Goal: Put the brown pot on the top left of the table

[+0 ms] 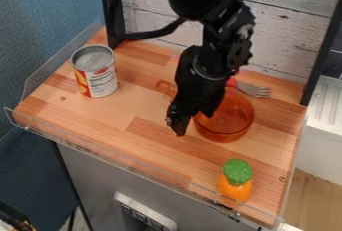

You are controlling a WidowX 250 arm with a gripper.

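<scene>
The black gripper (194,121) hangs over the middle of the table, at the left side of the brown pot (232,122). Its fingers stand apart, open, one left of the pot's wall and the other over the pot's near-left rim. The pot is see-through amber-brown and sits upright, right of the table's middle. A brown handle shows to the left behind the gripper. The arm hides the pot's back-left part. The wooden table (107,117) has its top left corner beside the black post.
A tin can (95,72) stands upright at the table's left. A fork (254,90) with a red handle lies behind the pot. An orange toy with a green top (236,179) is near the front right. Low clear guards line the left and front edges.
</scene>
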